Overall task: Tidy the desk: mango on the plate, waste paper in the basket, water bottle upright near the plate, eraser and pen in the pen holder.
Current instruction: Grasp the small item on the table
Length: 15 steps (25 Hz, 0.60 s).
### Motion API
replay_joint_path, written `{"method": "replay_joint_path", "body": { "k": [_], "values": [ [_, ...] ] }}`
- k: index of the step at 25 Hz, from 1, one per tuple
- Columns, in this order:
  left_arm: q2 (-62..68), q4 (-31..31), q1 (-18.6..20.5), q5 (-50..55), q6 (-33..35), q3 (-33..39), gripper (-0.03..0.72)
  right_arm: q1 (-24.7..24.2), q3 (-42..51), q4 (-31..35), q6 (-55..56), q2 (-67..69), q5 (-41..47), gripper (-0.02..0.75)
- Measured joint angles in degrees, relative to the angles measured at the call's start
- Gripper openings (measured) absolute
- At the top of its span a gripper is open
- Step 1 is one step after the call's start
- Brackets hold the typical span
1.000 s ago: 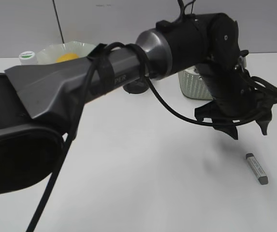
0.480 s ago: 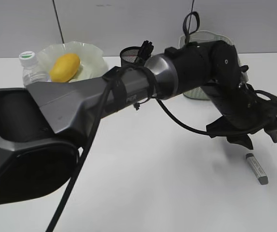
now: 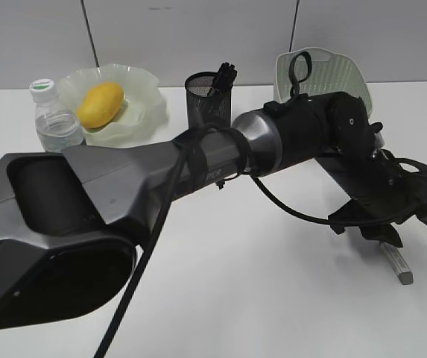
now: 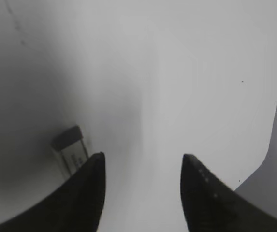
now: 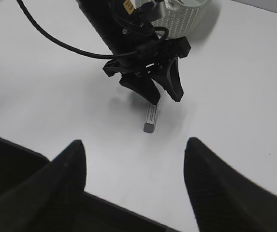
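Two tools stand released: the left tool (image 3: pixel 405 225) hovers just above the eraser (image 3: pixel 396 262) on the tabletop (image 3: pixel 220 283), well apart from the pen holder (image 3: pixel 209 97); right tool (image 5: pixel 133 181) nearby.

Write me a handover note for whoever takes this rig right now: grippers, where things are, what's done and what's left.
Left gripper: open, empty, reaching across to the right side of the desk, poised over the eraser, not gripping it.
Right gripper: open, empty, hanging back above the desk.
Done: mango on the plate; water bottle upright beside the plate; something dark stands in the pen holder, probably the pen.
Basket sits at the back right; its contents and the waste paper cannot be seen.
Left: eraser into the pen holder.
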Motion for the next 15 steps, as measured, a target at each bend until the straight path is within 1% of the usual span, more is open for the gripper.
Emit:
{"method": "replay_joint_path", "body": {
  "k": [2,6,13,15],
  "values": [
    [0.0,-0.4,-0.1,-1.4,-0.1,0.0,0.384,0.0,0.0,0.0,0.0,0.0,0.0,0.503],
    [0.0,-4.6,-0.1,-7.0,-0.1,0.0,0.384,0.0,0.0,0.0,0.0,0.0,0.0,0.500],
    [0.9,-5.4,-0.5,-10.0,-0.1,0.0,0.383,0.0,0.0,0.0,0.1,0.0,0.0,0.498],
    [1.4,-3.8,-1.2,-10.1,-0.1,0.0,0.383,0.0,0.0,0.0,0.1,0.0,0.0,0.498]
  ]
}}
